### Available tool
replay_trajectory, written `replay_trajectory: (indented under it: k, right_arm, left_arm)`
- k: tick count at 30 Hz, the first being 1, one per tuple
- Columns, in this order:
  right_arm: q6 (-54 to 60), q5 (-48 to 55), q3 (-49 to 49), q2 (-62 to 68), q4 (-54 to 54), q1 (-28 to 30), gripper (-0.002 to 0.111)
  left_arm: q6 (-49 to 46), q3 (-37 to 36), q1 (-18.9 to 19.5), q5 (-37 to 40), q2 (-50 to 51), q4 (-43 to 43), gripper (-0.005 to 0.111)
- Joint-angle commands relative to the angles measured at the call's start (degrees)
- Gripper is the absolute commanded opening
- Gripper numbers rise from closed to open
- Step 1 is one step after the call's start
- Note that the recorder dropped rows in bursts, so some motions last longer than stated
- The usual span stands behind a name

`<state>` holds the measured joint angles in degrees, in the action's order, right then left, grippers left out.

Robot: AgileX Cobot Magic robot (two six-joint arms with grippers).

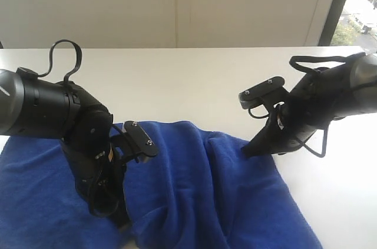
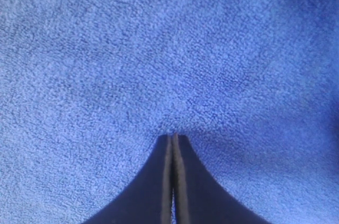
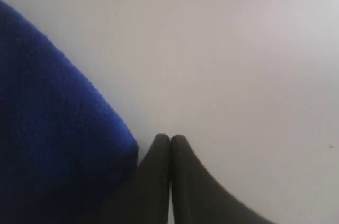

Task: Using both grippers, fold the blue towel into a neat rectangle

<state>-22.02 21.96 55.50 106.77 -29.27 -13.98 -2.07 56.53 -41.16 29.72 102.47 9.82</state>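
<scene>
bordering blue towel [image 3: 53,128]: closed right gripper [image 3: 170,138]

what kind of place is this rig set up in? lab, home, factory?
Probably an office or lab room, not a home: a plain white table, pale wall panels behind it, and a window at the right edge showing greenery outside.

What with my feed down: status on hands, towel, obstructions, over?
Left hand shut, tips on blue towel. Right hand shut beside towel's edge, over white table. Towel rumpled, not folded. No obstruction seen.
</scene>
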Motion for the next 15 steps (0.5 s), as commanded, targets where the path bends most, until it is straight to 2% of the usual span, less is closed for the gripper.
replay_trajectory:
  k: [1, 6, 15]
  right_arm:
    - [-0.2, -2.0, -0.3, 1.1, 0.4, 0.4, 0.000]
    - [7.4, -3.3, -0.3, 1.2, 8.7, -0.9, 0.000]
    - [35.8, -1.6, -0.3, 1.3, 35.9, -3.7, 0.000]
  left_arm:
    - [0.1, -0.5, -0.2, 0.9, 1.1, -0.7, 0.000]
    - [0.1, -0.5, -0.2, 0.4, 1.1, -0.7, 0.000]
    - [0.1, -0.5, -0.2, 0.2, 1.1, -0.7, 0.000]
